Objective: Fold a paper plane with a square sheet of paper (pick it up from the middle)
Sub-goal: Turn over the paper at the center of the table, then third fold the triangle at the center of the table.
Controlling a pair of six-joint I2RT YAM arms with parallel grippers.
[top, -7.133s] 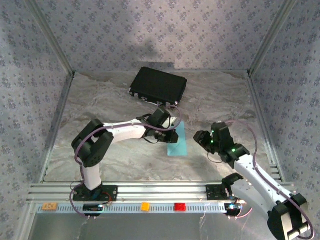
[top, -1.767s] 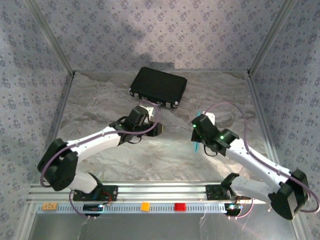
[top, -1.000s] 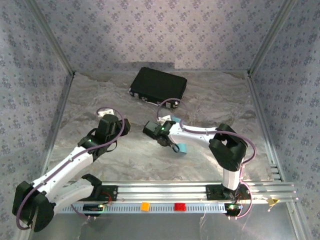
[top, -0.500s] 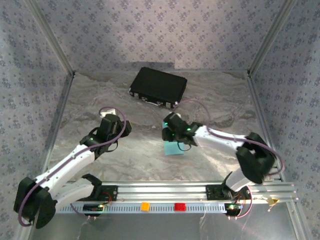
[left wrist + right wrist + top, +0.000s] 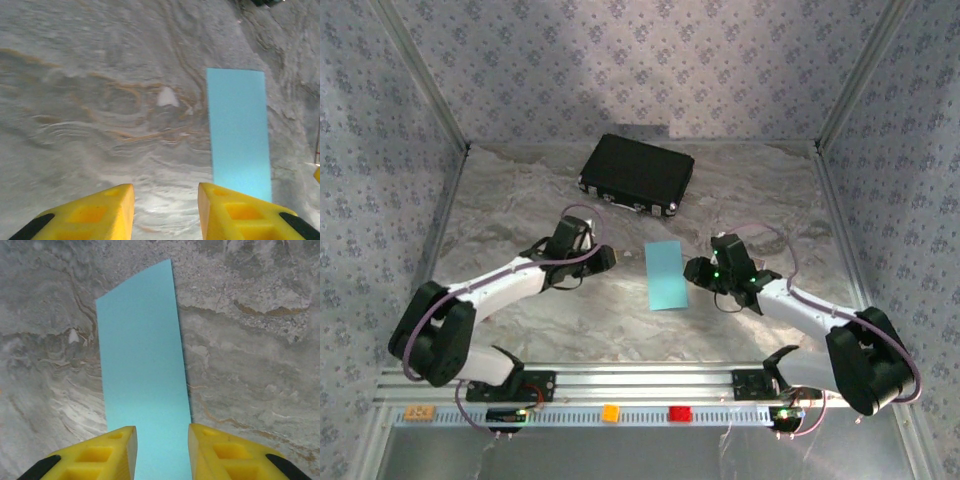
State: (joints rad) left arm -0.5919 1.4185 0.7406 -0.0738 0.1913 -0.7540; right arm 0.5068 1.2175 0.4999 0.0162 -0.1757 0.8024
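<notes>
Lying flat on the grey marbled tabletop (image 5: 760,200), the thin light blue folded paper strip (image 5: 665,275) sits between my left gripper (image 5: 166,200) and right gripper (image 5: 161,440), both parted and empty. I'd pin one long edge before creasing corners.

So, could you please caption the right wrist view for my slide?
Right hand, yellow fingers apart, facing a light blue paper strip lying on the marbled table.
</notes>
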